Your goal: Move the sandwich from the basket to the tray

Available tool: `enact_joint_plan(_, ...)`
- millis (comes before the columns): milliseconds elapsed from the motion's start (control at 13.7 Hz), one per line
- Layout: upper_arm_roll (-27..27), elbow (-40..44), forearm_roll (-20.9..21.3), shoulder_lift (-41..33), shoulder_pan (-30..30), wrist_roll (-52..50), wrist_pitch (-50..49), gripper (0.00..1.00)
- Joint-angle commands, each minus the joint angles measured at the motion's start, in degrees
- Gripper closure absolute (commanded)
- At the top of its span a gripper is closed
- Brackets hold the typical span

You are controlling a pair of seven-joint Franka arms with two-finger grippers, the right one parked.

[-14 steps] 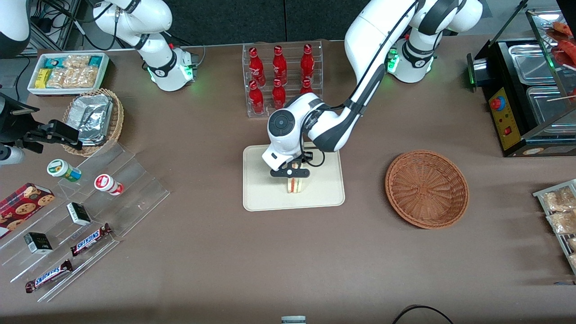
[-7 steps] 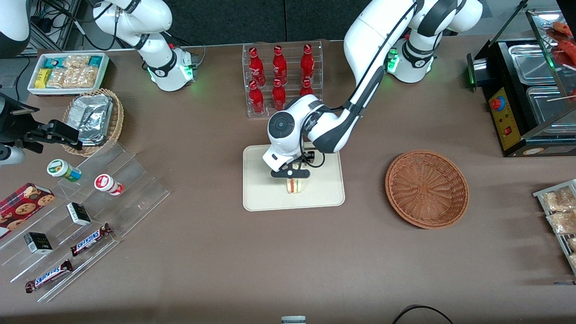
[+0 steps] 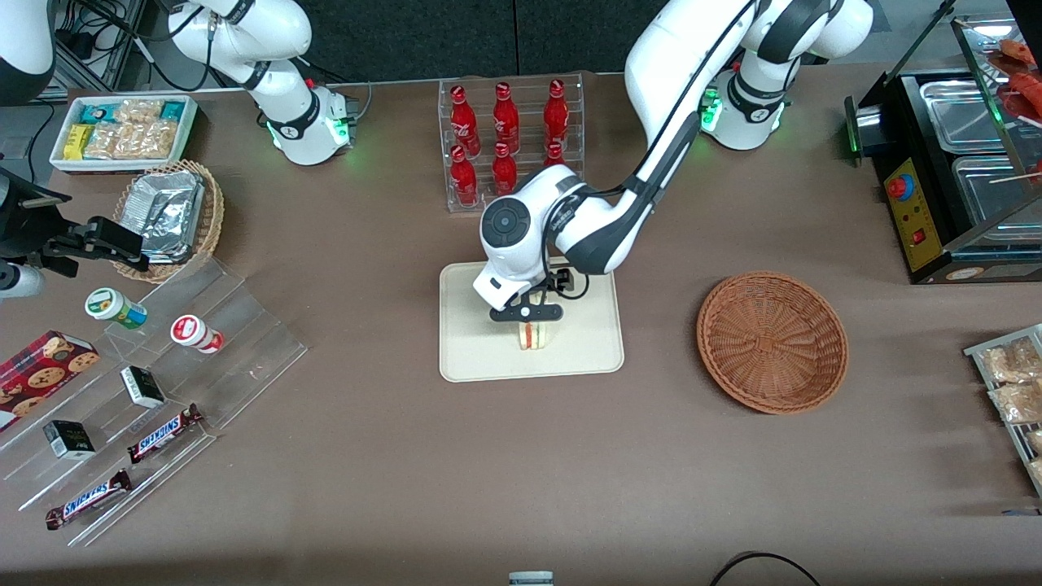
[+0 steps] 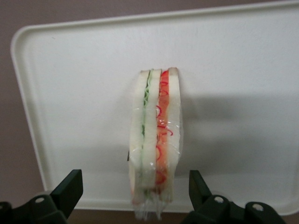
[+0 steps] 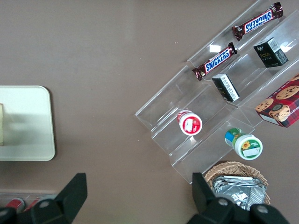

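Front view, ordered from the camera outward: on the brown surface (image 3: 456,456), toward the parked arm's end, a stepped clear acrylic display (image 3: 155,382) carries two Snickers bars (image 3: 167,432), small dark boxes (image 3: 142,386), a cookie box (image 3: 41,374) and two small round tubs (image 3: 196,334); toward the working arm's end, the reddish-brown wicker basket (image 3: 772,342) sits with nothing in it; near the middle of the surface lies the cream tray (image 3: 586,342), and the sandwich (image 3: 532,335) stands on its edge upon the tray, filling stripe facing up, in the middle of the tray; the claw (image 3: 527,312) hangs directly above the sandwich, its fingers (image 4: 70,186) spread apart, one on each side of the wedge with tray visible between each finger and the bread, so that nothing is gripped; in the left wrist view the sandwich (image 4: 155,140) shows a green layer and a red layer between pale bread slices under clear wrap; farther from the camera than the tray stands a clear rack of red bottles (image 3: 506,138); toward the parked arm's end, a small tan basket of foil packs (image 3: 172,216) and, farther still, a white bin of wrapped snacks (image 3: 122,130); toward the working arm's end, a black appliance with steel pans (image 3: 952,171).
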Motion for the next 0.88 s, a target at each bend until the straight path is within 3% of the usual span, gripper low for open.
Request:
enact_joint_plan(0,0.4,1.2,-0.3,-5.8,0.8,-1.5,-7.5,0.0)
enact_joint_plan(657,0.5,0.2,-2.1,-12.4,15.7,-1.5,-14.2,0.0)
enact_joint_plan(803,0.6,0.0,-2.3,-13.4,18.2,2.6,-14.9,0.0)
